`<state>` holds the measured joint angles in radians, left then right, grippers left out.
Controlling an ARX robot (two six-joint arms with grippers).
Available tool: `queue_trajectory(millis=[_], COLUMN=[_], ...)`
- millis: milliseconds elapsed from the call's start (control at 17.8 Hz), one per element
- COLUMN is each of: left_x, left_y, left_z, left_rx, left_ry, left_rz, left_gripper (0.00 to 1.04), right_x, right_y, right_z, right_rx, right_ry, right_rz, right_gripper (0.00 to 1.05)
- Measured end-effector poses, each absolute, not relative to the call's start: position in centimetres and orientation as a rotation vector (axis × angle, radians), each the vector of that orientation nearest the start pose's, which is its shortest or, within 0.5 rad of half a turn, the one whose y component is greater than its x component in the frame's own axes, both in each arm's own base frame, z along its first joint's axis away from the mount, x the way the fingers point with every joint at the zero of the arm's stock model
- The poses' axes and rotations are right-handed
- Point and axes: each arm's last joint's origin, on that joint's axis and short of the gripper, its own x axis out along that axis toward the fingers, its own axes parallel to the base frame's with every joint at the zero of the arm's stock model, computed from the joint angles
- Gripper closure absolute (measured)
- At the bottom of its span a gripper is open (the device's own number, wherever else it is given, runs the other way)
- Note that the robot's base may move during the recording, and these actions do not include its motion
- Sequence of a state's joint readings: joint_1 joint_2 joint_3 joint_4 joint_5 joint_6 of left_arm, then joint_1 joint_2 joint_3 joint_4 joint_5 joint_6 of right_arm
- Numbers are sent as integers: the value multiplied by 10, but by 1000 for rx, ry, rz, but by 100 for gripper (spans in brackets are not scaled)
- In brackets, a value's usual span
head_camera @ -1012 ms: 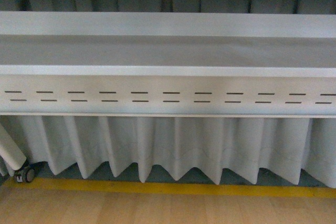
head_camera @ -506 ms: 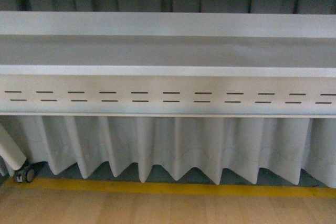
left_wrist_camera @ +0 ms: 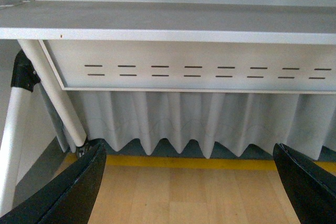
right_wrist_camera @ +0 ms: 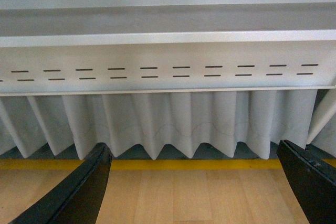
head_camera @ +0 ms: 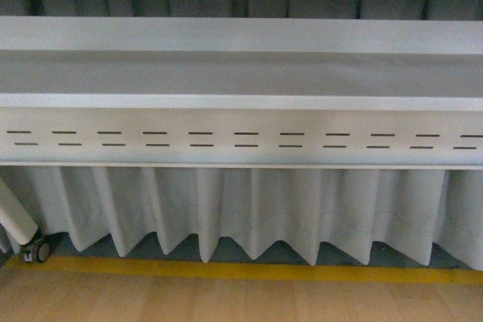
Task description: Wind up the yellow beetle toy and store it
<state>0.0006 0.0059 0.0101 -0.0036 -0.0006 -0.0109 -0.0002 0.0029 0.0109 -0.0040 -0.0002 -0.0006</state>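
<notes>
In the front view, neither arm is seen. The frame is filled by a pale grey desk (head_camera: 241,73), seen edge-on. A white front panel (head_camera: 241,137) is fixed below its edge and pierced by two rows of short dark slots. A pleated white curtain (head_camera: 249,216) hangs under the panel, and its zigzag hem ends just above a yellow floor line (head_camera: 241,271). Light wooden flooring (head_camera: 241,303) lies nearer the camera. At the far left a slanted white tube leg (head_camera: 15,220) ends in a small dark caster (head_camera: 36,250), which rests beside the yellow line.

In the left wrist view, the left claw (left_wrist_camera: 188,148) is shown spread wide. Its two black fingers (left_wrist_camera: 79,187) stand at opposite sides of the frame, and nothing is held between them. Only floor, yellow line and curtain are seen in the gap. A corner of the desk is also shown there, with a slanted white leg (left_wrist_camera: 52,93) and a black joint (left_wrist_camera: 22,72) on a second tube.

In the right wrist view, the right claw (right_wrist_camera: 192,147) is likewise spread wide and holds nothing. Its black fingers (right_wrist_camera: 79,192) frame the same slotted panel, curtain and floor.

The yellow beetle toy is not seen in any of the three views, so its place cannot be told.
</notes>
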Motion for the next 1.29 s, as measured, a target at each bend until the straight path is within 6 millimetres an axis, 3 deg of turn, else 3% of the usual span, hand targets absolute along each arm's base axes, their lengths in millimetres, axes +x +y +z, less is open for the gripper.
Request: queue_trajectory(millis=[1294], left_x=[97], left_y=[0], left_z=[166], left_rx=[-11], left_ry=[4], left_rz=[2], left_gripper=[7], right_x=[97], right_y=[0], right_z=[166], right_rx=[-1], right_ry=[-1], right_rz=[0], right_gripper=[7])
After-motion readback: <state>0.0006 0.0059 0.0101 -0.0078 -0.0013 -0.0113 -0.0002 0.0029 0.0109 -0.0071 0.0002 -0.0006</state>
